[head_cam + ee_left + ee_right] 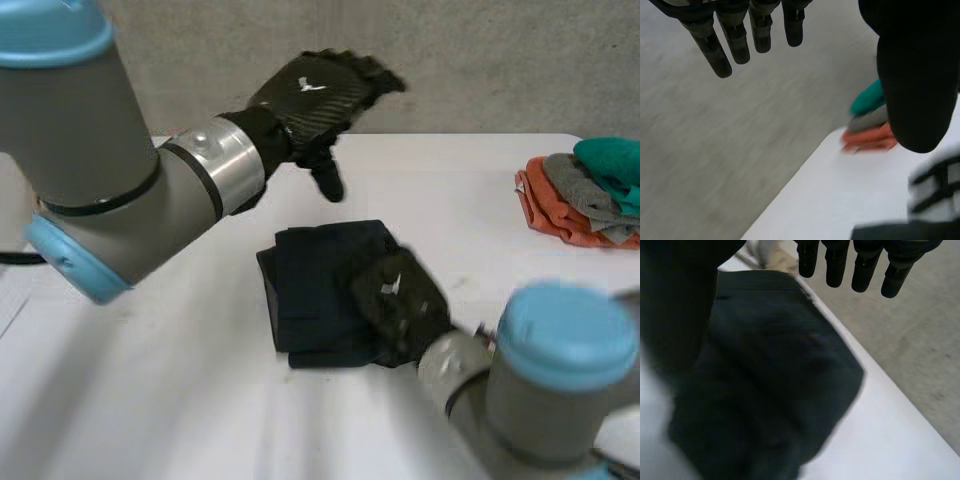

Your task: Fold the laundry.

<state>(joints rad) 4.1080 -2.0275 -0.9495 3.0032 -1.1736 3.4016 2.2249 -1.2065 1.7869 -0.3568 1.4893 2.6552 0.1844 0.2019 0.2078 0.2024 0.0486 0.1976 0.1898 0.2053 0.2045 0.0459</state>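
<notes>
A dark navy folded cloth [315,285] lies in a rough square at the middle of the white table [180,400]. My right hand [400,300] is over the cloth's near right part. In the right wrist view its fingers [855,267] are straight and apart from the thumb [675,310], with the cloth [770,390] spread under the palm and nothing gripped. My left hand [320,90] is raised above the table's far side, beyond the cloth. Its fingers [720,52] are straight, its thumb [915,80] hangs down, and it holds nothing.
A stack of folded clothes [585,195], orange, grey and teal, sits near the table's far right edge, and the stack [870,125] also lies beyond the left hand's thumb. Grey floor [910,340] runs beyond the table's edge.
</notes>
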